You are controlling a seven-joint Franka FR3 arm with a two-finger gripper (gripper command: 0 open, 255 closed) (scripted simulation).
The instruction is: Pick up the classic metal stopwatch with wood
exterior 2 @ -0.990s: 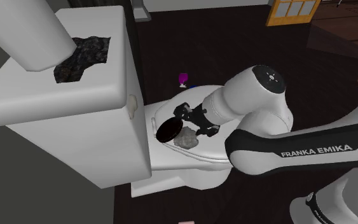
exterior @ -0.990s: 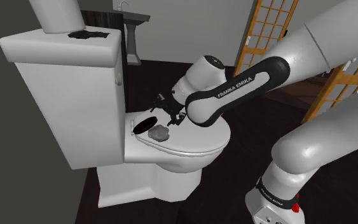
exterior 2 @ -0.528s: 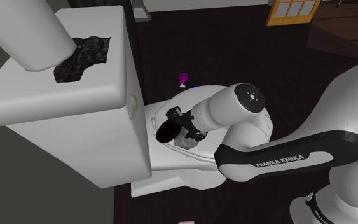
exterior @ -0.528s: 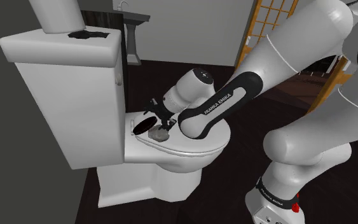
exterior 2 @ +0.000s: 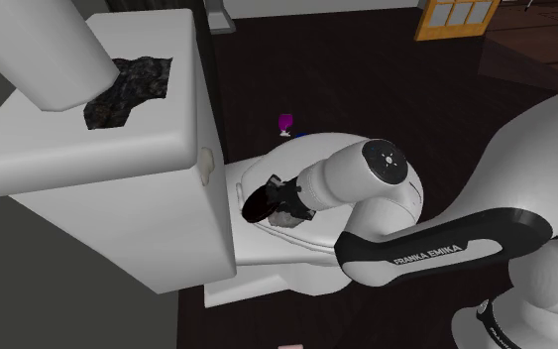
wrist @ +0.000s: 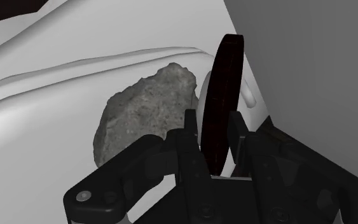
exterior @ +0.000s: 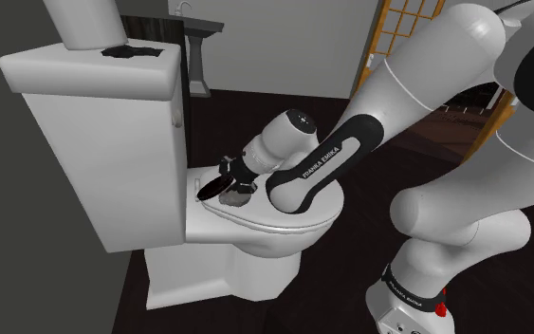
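Gripper (wrist: pixel 212 118) is clenched on the one stopwatch (wrist: pixel 225 83). Its two black fingers (wrist: pixel 189 130) press against either face of this dark, round disc, which stands on edge between them. The stopwatch is drawn almost black, with no metal or wood to be made out on it. In the shoulder view the gripper (exterior: pixel 229 182) sits low over the rear part of the toilet lid (exterior: pixel 284 216), and the stopwatch (exterior: pixel 213 186) shows there as a thin, tilted dark shape, its lower edge at the lid's surface.

One grey rock (wrist: pixel 145 108) lies on the same lid, just beside the stopwatch, on the side away from the lid's rear edge. Whether the two touch cannot be told. In the second exterior view the rock (exterior 2: pixel 288 218) is partly hidden behind the gripper (exterior 2: pixel 281 198) and the white wrist.

Behind the lid rises the single white tank (exterior: pixel 94 114). One dark crumpled thing (exterior 2: pixel 123 91) lies on its top, well apart from the lid. One small purple thing (exterior 2: pixel 285 121) stands on the dark floor beyond the lid's far side.
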